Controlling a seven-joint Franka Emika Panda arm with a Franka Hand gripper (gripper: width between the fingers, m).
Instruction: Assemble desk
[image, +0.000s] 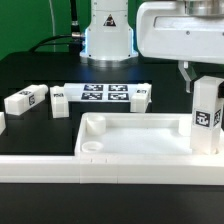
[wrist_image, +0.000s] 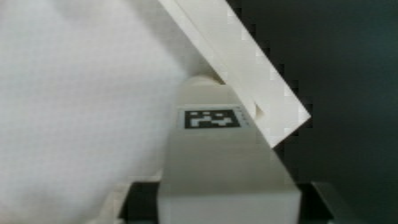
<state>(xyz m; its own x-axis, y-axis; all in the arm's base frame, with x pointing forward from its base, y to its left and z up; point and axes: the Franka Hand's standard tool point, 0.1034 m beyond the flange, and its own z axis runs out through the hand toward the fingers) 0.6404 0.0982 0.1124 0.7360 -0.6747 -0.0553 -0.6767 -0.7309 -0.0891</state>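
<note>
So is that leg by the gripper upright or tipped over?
Upright: the leg stands vertical in the gripper, at the desk top's corner.

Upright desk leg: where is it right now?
The upright leg is at the exterior view's far right, held in the tool, at the right-hand end of the desk top.

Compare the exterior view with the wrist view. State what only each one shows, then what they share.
Exterior view only: the robot's base, the marker board, a loose leg lying toward the exterior view's left, and the corner socket of the desk top.
Wrist view only: a close look along the held leg from between the jaws, which flank it.
Both: the held leg with its tag, and the desk top with its raised rim.
</note>
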